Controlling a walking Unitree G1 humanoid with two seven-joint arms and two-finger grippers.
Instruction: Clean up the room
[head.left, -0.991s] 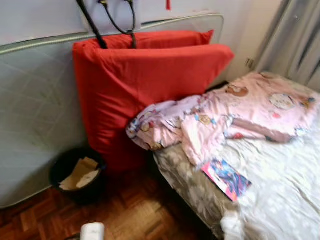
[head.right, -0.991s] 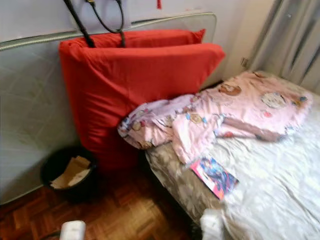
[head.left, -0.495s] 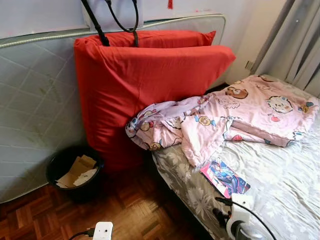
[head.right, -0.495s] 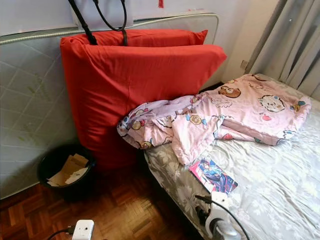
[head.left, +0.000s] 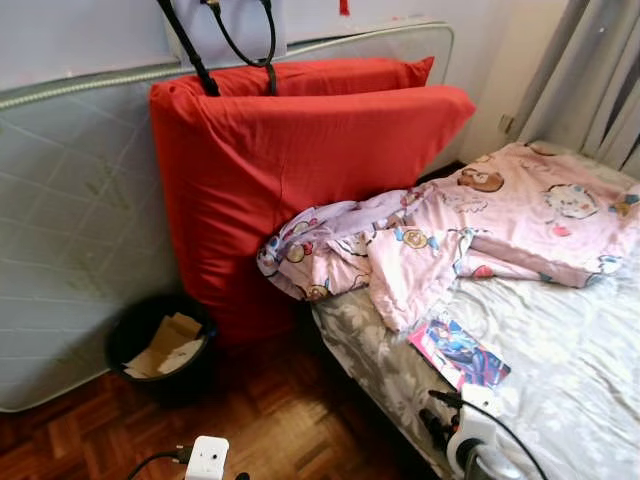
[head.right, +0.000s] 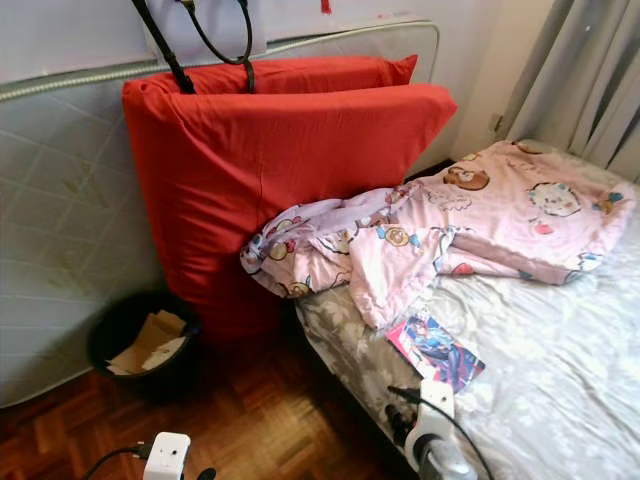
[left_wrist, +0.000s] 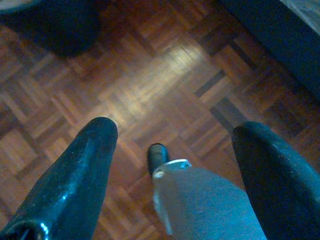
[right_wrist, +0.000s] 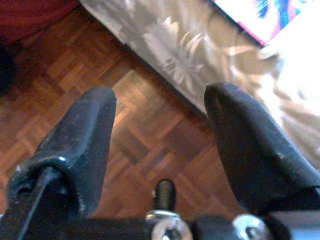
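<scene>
A quilted grey mattress (head.left: 70, 240) stands on edge against the wall, its left part cut off. Below it sits a round black bin (head.left: 160, 348) holding cardboard scraps. A smooth red cushion (head.left: 290, 170) leans beside it. A crumpled pink printed blanket (head.left: 460, 235) and a glossy booklet (head.left: 458, 352) lie on the floral-sheeted bed (head.left: 560, 400). Left gripper (left_wrist: 172, 150) and right gripper (right_wrist: 160, 117) hang over parquet floor (left_wrist: 165, 65), fingers spread, empty.

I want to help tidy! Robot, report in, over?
Both grippers open, empty, high over the floor. Pink blanket crumpled on bed, booklet beside it. Bin holds paper. Nothing blocking.
</scene>
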